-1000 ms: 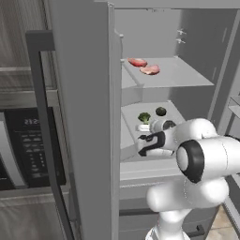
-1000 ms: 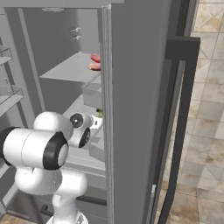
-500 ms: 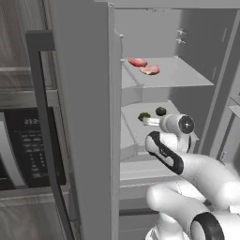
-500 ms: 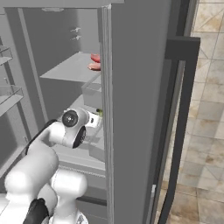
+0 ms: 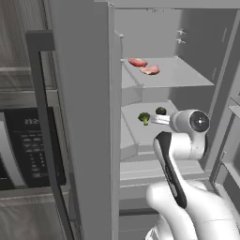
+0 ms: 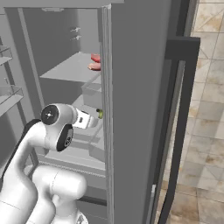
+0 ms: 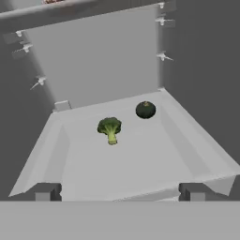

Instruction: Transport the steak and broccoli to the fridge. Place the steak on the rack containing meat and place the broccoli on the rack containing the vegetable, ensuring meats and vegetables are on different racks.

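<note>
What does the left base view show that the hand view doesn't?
Left base view alone: the steak beside a darker red meat piece on the upper shelf, and a black microwave. Hand view alone: the open gripper close up, fingertips apart. Both: the broccoli and a dark round vegetable lying apart on the lower shelf.

A black built-in microwave (image 5: 23,145) stands opposite beige floor tiles (image 6: 205,113).

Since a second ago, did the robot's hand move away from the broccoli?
Yes. The hand has pulled back out of the fridge, away from the broccoli, which lies free on the lower shelf. Its fingers are open.
</note>
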Robot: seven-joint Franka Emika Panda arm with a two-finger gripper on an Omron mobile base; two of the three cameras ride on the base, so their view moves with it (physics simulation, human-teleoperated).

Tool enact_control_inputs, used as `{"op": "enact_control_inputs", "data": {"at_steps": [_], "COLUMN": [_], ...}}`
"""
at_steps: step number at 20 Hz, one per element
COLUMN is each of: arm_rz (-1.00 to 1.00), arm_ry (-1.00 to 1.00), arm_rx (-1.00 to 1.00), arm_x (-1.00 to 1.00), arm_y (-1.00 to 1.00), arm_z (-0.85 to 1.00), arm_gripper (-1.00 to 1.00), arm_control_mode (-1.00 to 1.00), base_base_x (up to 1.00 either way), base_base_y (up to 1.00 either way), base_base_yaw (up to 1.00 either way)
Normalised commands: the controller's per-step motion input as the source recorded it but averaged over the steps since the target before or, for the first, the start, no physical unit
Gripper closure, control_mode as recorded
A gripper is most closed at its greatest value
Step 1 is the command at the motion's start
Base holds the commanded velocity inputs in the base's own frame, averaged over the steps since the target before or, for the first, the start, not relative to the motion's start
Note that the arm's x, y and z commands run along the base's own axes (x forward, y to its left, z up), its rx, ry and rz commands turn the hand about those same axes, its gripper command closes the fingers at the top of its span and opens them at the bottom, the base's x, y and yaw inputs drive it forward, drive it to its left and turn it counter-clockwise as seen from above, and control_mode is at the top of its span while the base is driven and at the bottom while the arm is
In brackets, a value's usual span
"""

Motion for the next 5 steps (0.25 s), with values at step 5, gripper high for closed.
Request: {"op": "enact_control_inputs", "data": {"at_steps": [5], "arm_rz": [0.05], "arm_ry": [0.03], "arm_rx": [0.03], "arm_x": [-0.9], "arm_y": [-0.04], "arm_z": [0.51], "arm_gripper": [-1.0], "arm_control_mode": [-1.0], "base_base_x": [0.0], "base_base_y": [0.0], "base_base_yaw": [0.0]}}
